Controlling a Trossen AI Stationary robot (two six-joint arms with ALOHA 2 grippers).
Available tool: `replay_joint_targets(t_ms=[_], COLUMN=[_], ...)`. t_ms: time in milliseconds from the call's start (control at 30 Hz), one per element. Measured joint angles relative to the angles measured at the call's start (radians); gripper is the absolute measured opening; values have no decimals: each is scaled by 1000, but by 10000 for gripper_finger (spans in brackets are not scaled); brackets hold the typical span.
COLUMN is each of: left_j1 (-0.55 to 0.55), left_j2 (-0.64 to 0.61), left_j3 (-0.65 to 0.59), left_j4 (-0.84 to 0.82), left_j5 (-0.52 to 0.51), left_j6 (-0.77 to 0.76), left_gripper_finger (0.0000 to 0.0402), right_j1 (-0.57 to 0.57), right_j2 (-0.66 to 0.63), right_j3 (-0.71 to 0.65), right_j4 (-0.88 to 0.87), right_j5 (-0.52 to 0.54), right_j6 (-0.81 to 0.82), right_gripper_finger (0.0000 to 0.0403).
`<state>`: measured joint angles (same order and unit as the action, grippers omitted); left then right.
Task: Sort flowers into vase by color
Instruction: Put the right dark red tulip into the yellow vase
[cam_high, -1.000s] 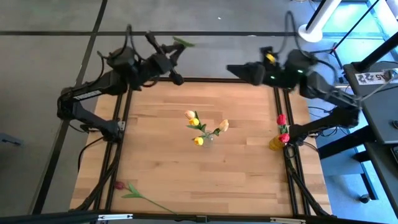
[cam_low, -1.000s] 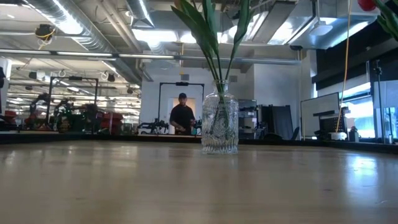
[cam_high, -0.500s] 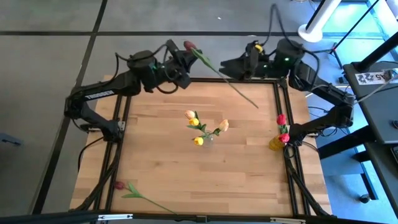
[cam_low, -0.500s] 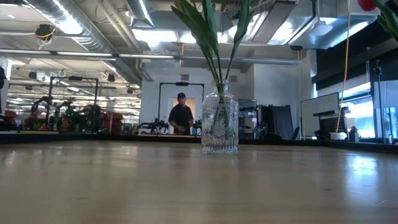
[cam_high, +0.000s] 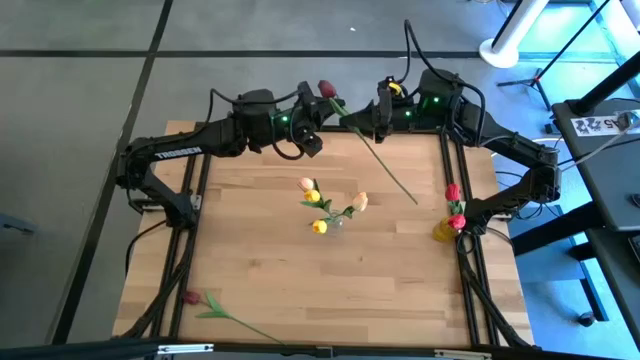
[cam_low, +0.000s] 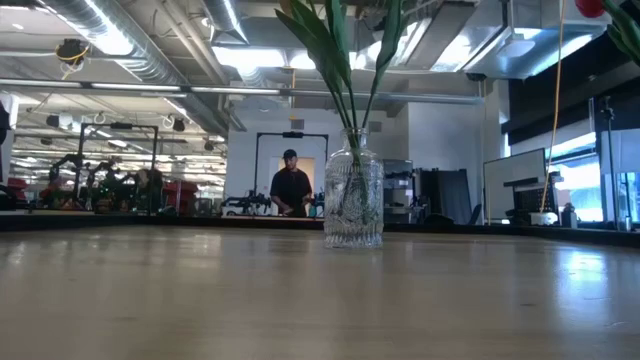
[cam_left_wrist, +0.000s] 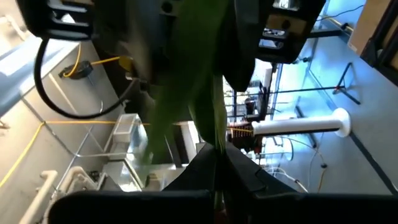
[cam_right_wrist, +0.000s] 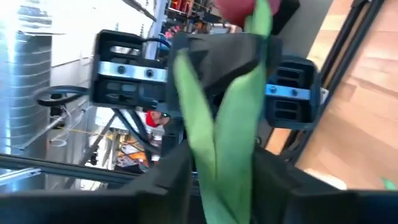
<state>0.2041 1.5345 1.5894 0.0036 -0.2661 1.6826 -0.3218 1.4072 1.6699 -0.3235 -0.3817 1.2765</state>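
My two arms are matte black jointed tubes with looping black cables, white lettering along the left arm (cam_high: 175, 153), small green lights near both wrists, and a yellow tag on the right arm (cam_high: 480, 115).

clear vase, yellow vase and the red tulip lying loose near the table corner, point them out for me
clear vase (cam_low: 353, 200), low view, on its glass body.
yellow vase (cam_high: 443, 231), high view, on its body at the table's right edge.
loose red tulip (cam_high: 191, 297), high view, on its flower head.
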Motion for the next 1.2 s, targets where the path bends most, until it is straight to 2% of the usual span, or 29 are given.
replay_joint_targets(t_ms=[200,267,567,733,833,967,1100,1200], left_j1=[-42,-51,-29,-12,-14,-13,-12,-13], left_j2=[1,0,-4,-10,-38,-95,-169,-210], left_j3=[0,0,0,-1,-1,0,0,0], left_j4=[2,6,-28,2,-45,-208,-317,-333], left_j5=[-12,-18,2,0,-32,-43,-15,-2], left_j6=[-21,-65,-504,-775,-998,-1285,-1520,-1670], left_gripper_finger=[11,20,108,143,150,151,145,138], right_j1=[2,2,2,-6,-39,-106,-126,-125], right_j2=[0,1,4,-23,-65,-143,-246,-338], right_j3=[0,0,0,0,0,0,-34,-119], right_j4=[-42,-38,-43,-69,-60,-65,3,119], right_j5=[23,40,114,181,206,194,115,43], right_j6=[-84,-119,-222,-401,-500,-676,-853,-891], right_gripper_finger=[29,11,8,7,5,5,4,4])
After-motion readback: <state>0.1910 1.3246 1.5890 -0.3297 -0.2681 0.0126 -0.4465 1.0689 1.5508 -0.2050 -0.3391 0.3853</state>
